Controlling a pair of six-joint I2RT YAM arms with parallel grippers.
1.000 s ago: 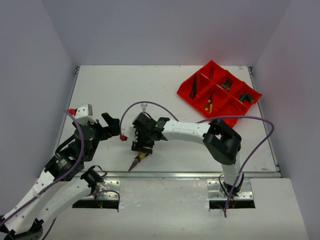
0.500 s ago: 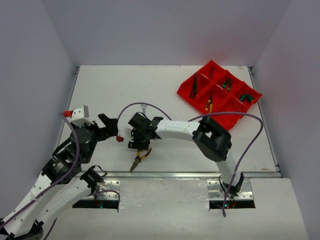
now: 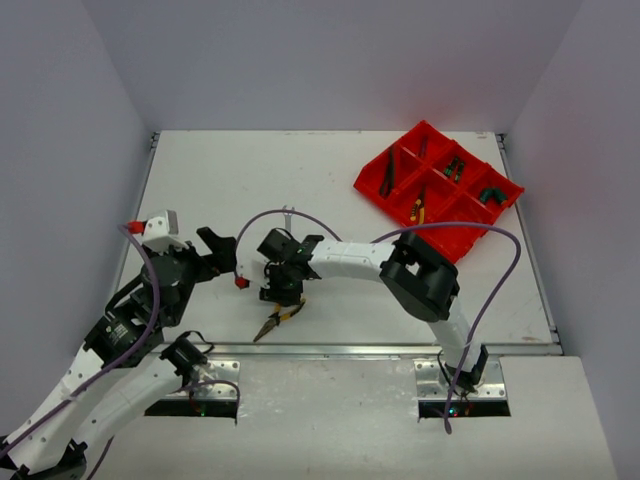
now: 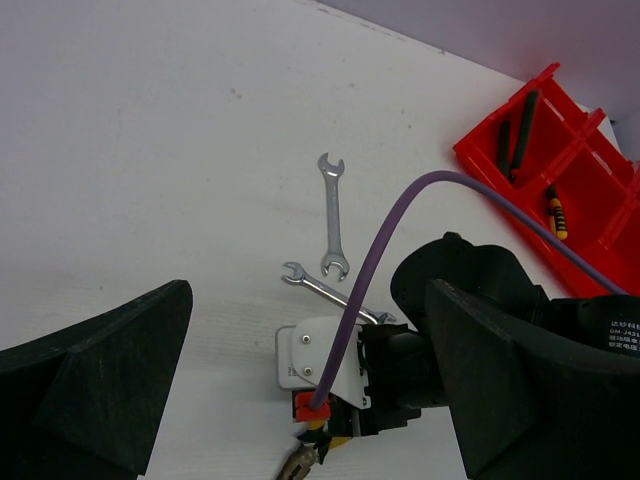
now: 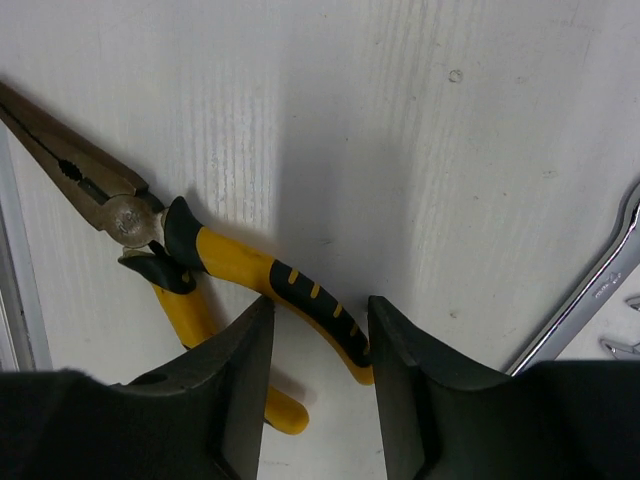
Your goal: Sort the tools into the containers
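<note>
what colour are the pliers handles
The pliers handles are yellow with black, best in the right wrist view.

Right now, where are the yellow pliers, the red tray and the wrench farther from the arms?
yellow pliers [image 5: 235, 262]: right wrist view, on the yellow handle near the pivot.
red tray [image 3: 465, 208]: top view, on a bare compartment floor.
farther wrench [image 4: 332, 215]: left wrist view, on the middle of its shaft.

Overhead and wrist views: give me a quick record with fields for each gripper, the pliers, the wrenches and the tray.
left gripper: open, holding nothing, above the table
right gripper: low over the pliers, jaws straddling one handle; grip unclear
pliers: flat on the table near its front edge
wrenches: two, loose on the table, outside the tray
tray: far right, several tools already in its compartments
</note>
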